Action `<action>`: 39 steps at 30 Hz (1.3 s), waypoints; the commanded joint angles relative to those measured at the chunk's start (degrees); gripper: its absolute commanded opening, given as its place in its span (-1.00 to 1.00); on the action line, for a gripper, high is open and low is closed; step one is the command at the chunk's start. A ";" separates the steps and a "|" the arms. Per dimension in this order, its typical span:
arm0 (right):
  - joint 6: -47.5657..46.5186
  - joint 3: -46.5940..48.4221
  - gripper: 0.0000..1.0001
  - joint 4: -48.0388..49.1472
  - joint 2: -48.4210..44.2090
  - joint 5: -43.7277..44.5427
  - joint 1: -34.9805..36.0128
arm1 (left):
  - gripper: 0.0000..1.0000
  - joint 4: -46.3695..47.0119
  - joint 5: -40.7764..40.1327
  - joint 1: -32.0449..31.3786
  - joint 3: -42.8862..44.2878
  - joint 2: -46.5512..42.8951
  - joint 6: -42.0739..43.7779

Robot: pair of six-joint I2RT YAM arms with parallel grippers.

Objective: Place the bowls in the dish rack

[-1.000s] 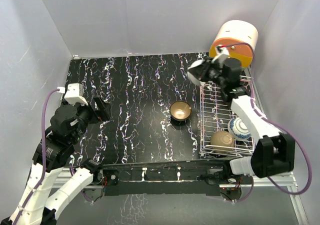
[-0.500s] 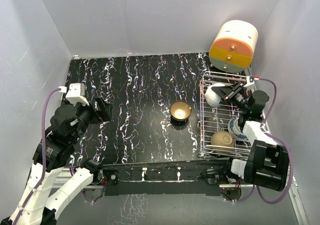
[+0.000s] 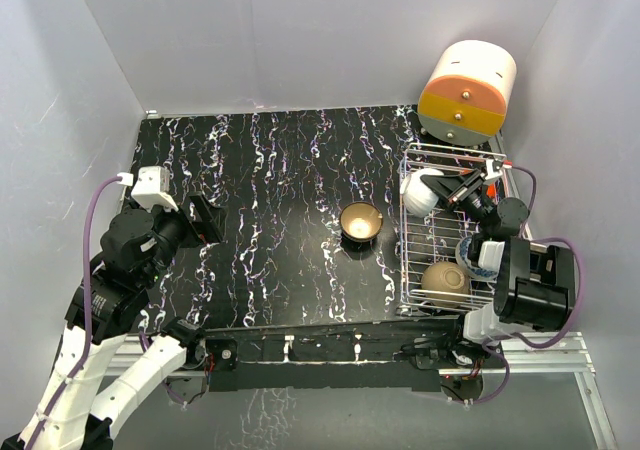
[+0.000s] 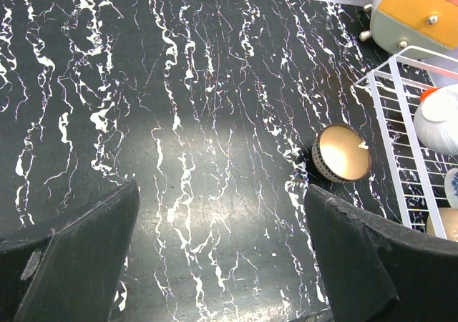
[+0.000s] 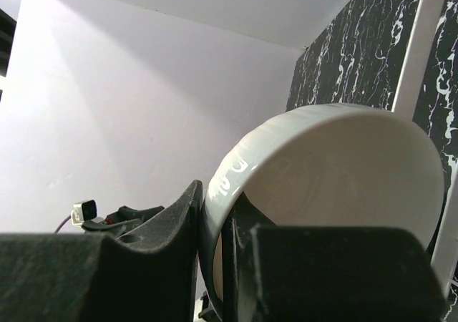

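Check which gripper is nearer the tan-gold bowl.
Right. The right gripper, clamping the white bowl over the dish rack, is just right of the tan-gold bowl; the open left gripper is far left.

Legible text: none confirmed in any view. One candidate marking only. In the right wrist view, pale strokes stand on the grey outer wall of the white bowl [image 5: 343,172]. They lie just below its rim, directly beside the place where the fingers [image 5: 161,225] of the right gripper [image 5: 212,218] pinch that rim. The strokes resemble two or three digits, possibly a 3 and a 2, but are too blurred to read reliably.
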 commanded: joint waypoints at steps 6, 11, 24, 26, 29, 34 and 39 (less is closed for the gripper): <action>5.27 -2.19 -0.81 14.88 5.82 2.71 -0.43 | 0.94 -0.02 -0.07 -0.08 1.12 0.61 0.21; 3.83 -2.79 -0.80 13.39 6.71 4.09 -0.44 | 0.94 0.17 -0.21 -0.13 0.77 0.84 0.12; -4.07 -2.79 -0.78 -2.71 1.74 10.02 -0.51 | 0.94 0.39 -0.33 -0.13 0.86 1.37 0.21; -3.92 -2.33 -0.78 -2.27 2.58 9.72 -0.52 | 0.94 0.39 -0.32 -0.13 0.86 1.48 0.21; -4.02 -2.66 -0.77 -1.99 3.44 9.68 -0.52 | 0.94 0.67 -0.23 -0.13 0.73 1.55 0.21; -4.42 -6.27 -0.69 0.26 5.05 9.38 -0.52 | 0.94 0.97 0.01 -0.12 0.52 1.81 0.21; -4.56 -9.13 -0.68 3.40 7.43 8.83 -0.52 | 0.94 0.70 0.04 -0.13 0.51 2.20 0.38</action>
